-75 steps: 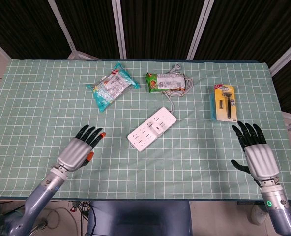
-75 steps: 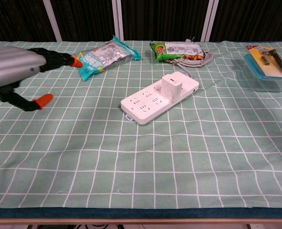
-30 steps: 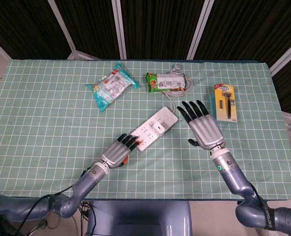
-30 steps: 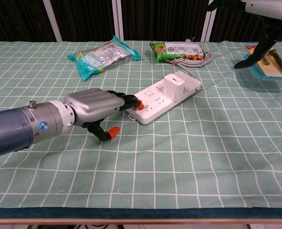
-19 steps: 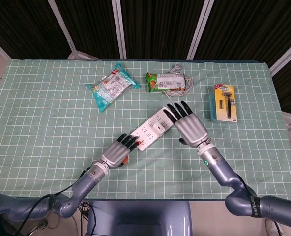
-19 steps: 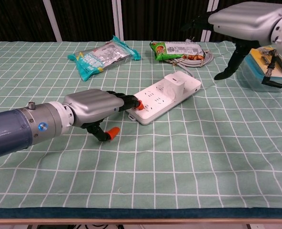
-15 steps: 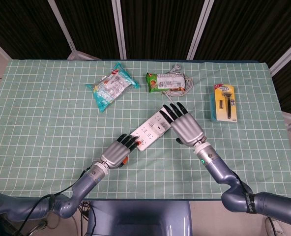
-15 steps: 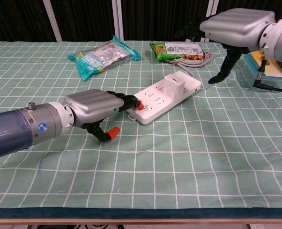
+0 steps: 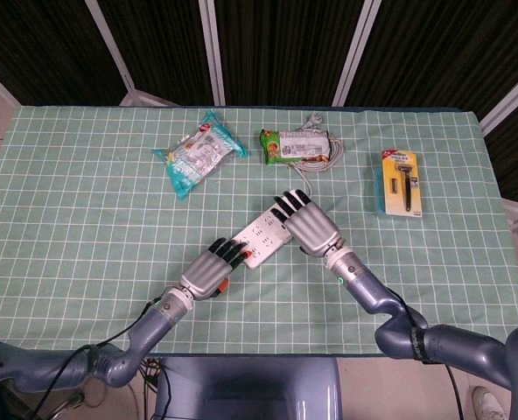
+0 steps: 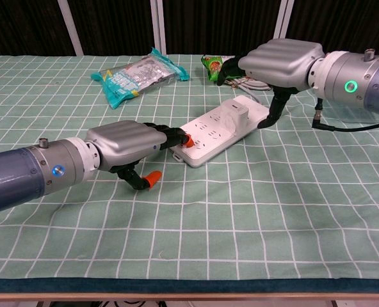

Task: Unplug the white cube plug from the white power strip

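Fingers point(image 10: 178, 136) of the left hand point(image 10: 122, 148) are stretched out, tips pressing the near end of the power strip point(image 10: 205, 137), mid-tabletop. Right hand point(image 10: 279, 61) hovers open above the far end, fingers bent downward, thumb down beside the strip, not clearly touching the cube plug point(image 10: 234, 116) still seated there. Snack packs point(image 9: 199, 154) and a razor pack point(image 9: 399, 181) lie near the far edge; labels unreadable.

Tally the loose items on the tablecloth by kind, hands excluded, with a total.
Power strip: 1
Cube plug: 1
Snack packs: 2
Razor pack: 1
Blue tub: 1
Total: 6
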You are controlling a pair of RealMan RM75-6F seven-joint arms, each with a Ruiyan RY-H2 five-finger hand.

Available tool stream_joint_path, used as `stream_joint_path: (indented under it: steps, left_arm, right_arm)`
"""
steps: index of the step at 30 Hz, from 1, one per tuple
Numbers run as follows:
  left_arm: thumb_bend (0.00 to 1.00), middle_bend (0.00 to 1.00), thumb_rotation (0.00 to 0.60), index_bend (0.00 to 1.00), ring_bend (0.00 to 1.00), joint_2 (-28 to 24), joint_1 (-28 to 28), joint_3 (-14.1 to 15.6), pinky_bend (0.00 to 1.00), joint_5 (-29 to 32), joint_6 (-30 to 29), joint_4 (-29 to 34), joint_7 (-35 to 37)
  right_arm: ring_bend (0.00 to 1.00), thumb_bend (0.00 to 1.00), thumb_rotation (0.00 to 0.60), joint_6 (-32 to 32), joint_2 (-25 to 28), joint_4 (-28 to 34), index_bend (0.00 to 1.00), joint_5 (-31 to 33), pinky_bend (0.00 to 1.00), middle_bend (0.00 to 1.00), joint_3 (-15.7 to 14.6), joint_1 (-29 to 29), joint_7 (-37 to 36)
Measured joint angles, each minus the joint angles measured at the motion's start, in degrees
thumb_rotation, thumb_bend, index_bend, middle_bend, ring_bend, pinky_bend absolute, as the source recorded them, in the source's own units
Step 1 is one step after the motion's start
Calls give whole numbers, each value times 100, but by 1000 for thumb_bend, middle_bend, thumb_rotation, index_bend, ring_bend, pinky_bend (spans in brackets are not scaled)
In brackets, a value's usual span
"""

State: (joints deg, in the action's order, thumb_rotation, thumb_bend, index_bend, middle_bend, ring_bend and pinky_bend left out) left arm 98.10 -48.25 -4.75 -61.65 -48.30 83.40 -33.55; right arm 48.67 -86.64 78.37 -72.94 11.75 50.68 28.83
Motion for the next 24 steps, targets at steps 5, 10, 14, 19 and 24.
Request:
stream_joint_path:
  steps: [5, 10, 14, 19, 24]
  left_arm:
    - [515, 44, 600, 109, 0, 28, -22, 36, 82, -31, 9, -42, 57]
    - [515, 44, 600, 109, 0, 56, -35, 51, 82, -32, 9, -61, 102]
    - [515, 44, 600, 109, 0, 59, -56, 72, 82, -42, 16, -71, 97]
    - [515, 44, 600, 109, 0, 41, -67, 82, 82, -27, 10, -69, 102]
    - [515, 44, 600, 109, 0, 30, -78, 104, 82, -6, 14, -70, 93]
  right_arm:
    - [133, 211, 600, -50, -214, -306, 239, -33, 188, 164, -49, 93, -82]
    - [137, 211, 600, -135, -426, -658, 245, 20, 193, 168, -52, 198, -153]
    - [141, 211, 600, -208, -564, -887, 259, 83, 195, 174, -48, 264, -218]
    - [144, 211, 600, -261, -726, -1135, 280, 103, 197, 177, -62, 329, -344]
    - [148, 211, 600, -303, -868, -1329, 297, 109, 203, 182, -92, 371, -430]
